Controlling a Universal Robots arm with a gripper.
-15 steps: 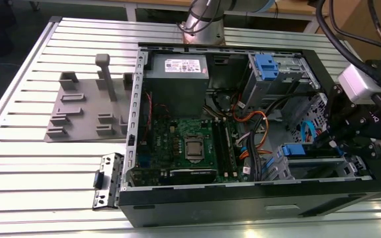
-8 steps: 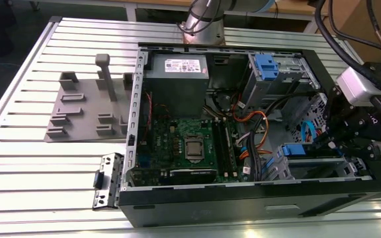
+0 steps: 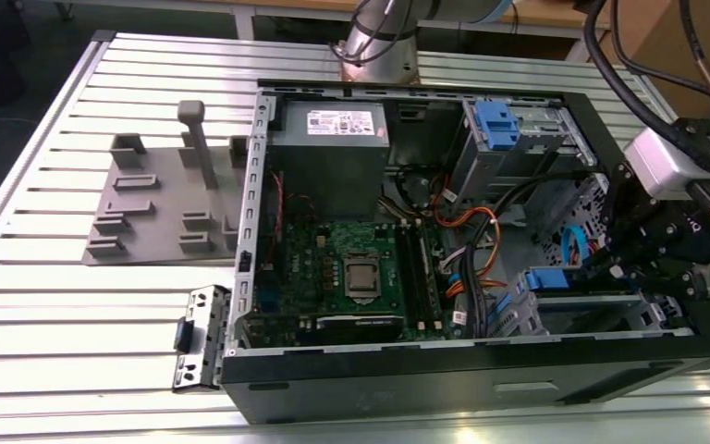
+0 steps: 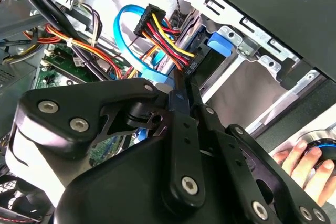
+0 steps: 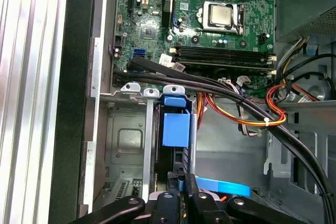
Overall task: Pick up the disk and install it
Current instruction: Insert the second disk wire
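black two-finger gripper (image 5: 187, 182) is closed on the blue-framed disk (image 5: 176, 127), which stands upright in the metal drive bay (image 5: 126, 140) at the computer case's (image 3: 479, 388) corner.

The exterior view looks down from high up on the open computer case (image 3: 454, 231). Both wrist views sit very close inside it, sharing the blue drive bay (image 5: 175, 124) near the case's 4 o'clock corner.

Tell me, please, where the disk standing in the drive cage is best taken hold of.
Grip the disk by its thin blue-framed edge, coming from the open side of the case: it stands edgewise in the drive cage, whose walls cover its flat faces.
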